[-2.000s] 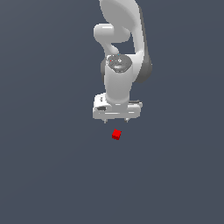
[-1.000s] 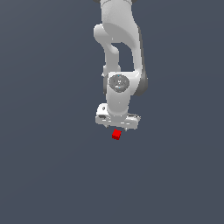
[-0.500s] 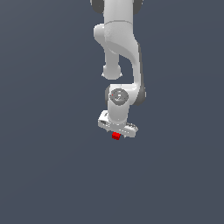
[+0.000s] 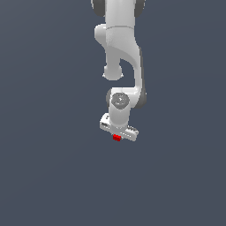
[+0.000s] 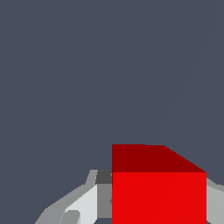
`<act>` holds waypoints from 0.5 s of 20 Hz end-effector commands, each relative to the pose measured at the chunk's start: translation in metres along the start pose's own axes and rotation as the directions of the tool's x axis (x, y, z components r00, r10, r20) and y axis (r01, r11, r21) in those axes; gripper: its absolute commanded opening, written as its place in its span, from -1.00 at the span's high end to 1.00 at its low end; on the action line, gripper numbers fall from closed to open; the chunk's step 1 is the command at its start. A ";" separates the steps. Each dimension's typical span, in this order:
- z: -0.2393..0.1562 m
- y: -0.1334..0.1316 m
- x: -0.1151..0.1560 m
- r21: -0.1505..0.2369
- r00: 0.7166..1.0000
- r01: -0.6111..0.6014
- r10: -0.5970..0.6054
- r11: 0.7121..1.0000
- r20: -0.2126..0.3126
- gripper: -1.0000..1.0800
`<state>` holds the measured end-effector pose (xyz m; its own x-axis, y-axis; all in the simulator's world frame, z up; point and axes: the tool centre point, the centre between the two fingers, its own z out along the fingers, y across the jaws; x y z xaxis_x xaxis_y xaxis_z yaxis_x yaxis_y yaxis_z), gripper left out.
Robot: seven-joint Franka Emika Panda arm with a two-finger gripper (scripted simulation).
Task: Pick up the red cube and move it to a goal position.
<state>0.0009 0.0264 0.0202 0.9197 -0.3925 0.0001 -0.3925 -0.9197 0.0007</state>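
The red cube (image 4: 116, 137) shows only as a small red patch under the white hand in the exterior view. My gripper (image 4: 117, 136) has come down over it. In the wrist view the red cube (image 5: 158, 192) fills the space between the fingers. One light grey finger (image 5: 89, 201) with its dark pad lies against one side of the cube. The other finger (image 5: 215, 201) lies against the opposite side, and no floor shows between either finger and the cube. The gripper is shut on the cube.
A plain dark grey floor (image 4: 48, 176) spreads around the hand and the cube. The white arm (image 4: 121, 48) rises straight up from the hand toward the top of the exterior view. No other objects are in sight.
The hand has dropped from above the cube down over it, covering part of it. The cube has stayed in the same spot.
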 end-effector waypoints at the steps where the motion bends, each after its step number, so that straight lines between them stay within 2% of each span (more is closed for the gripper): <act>1: 0.000 0.000 0.000 0.000 1.000 -0.001 0.001 1.000 0.000 1.00; 10: -0.002 0.000 0.000 0.000 1.000 -0.001 0.001 1.000 0.000 1.00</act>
<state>0.0006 0.0261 0.0209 0.9192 -0.3937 -0.0005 -0.3937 -0.9192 0.0012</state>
